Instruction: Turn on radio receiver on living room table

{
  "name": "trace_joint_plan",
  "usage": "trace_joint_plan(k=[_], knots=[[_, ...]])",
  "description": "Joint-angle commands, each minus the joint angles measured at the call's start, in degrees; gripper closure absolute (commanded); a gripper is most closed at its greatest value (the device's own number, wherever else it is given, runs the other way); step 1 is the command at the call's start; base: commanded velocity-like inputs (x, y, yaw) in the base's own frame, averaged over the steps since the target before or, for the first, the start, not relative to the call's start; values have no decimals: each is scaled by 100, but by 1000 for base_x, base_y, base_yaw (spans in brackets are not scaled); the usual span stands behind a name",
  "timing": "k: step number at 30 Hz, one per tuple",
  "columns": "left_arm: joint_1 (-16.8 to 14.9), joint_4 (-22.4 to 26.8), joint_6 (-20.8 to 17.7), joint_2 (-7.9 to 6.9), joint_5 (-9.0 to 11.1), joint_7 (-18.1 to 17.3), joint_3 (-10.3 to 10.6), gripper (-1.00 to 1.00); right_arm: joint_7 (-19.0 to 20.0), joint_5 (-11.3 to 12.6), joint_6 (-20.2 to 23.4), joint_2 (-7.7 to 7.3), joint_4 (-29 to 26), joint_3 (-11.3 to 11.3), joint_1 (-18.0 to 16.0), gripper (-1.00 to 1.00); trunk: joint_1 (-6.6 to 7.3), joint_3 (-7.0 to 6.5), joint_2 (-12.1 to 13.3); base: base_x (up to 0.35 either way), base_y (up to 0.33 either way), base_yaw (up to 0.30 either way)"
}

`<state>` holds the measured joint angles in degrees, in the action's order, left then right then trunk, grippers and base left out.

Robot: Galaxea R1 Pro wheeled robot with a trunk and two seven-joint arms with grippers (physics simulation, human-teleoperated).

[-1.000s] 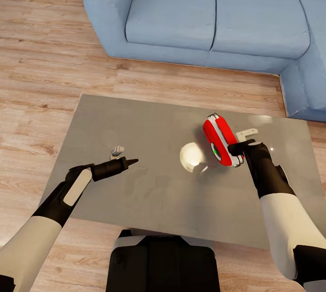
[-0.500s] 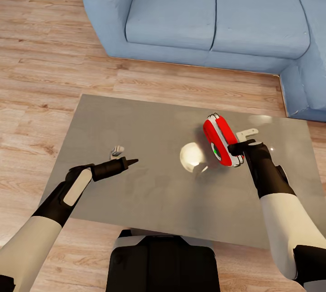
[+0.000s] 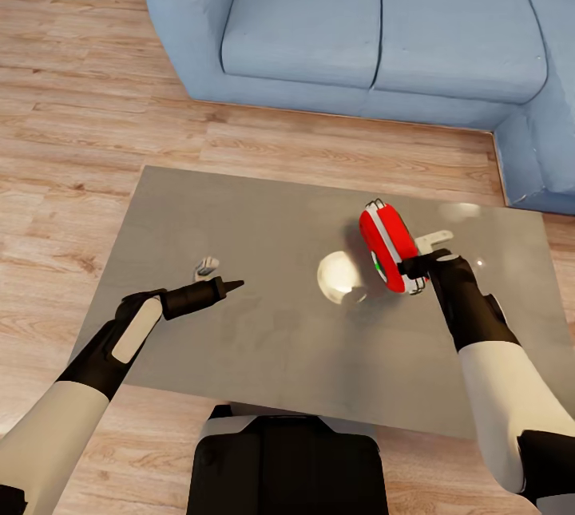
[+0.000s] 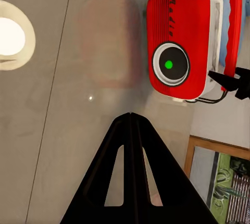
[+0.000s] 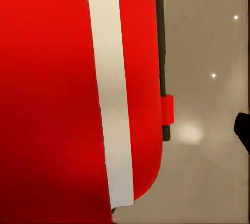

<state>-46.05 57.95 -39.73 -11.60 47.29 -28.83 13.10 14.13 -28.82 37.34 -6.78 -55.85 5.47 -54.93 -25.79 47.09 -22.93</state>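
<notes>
The red radio (image 3: 388, 250) stands on the table (image 3: 263, 339), right of the picture's middle. My right gripper (image 3: 412, 266) touches it; I cannot tell if it's open. My left gripper (image 3: 231, 285) is closed.

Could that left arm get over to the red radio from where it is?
Probably yes. The left pincer points toward the radio across bare table, with nothing in between, though it would need to stretch; the right pincer is already against it.

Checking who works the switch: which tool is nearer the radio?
Right. The right tool is at the radio receiver, by its near end on the robot's right; contact can't be confirmed. The left tool hovers over the table, well off to the radio's left.
</notes>
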Motion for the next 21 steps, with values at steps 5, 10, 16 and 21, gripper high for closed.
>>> trace_joint_plan(k=[5,10,16,21], knots=[[0,5,0,0,3,0,0,100,117,3,178,-26,-395,-3,-2,-100,0,0,0,0,0,0],[0,5,0,8,8,8,0,100,1201,-42,1960,-82,-2236,-13,0,-100,0,0,0,0,0,0],[0,14,0,9,9,1,0,100,2003,-62,2266,-429,-3205,-4,-8,-100,0,0,0,0,0,0],[0,13,0,9,9,4,0,100,2215,-62,2266,-665,-3265,-2,-9,-100,0,0,0,0,0,0]])
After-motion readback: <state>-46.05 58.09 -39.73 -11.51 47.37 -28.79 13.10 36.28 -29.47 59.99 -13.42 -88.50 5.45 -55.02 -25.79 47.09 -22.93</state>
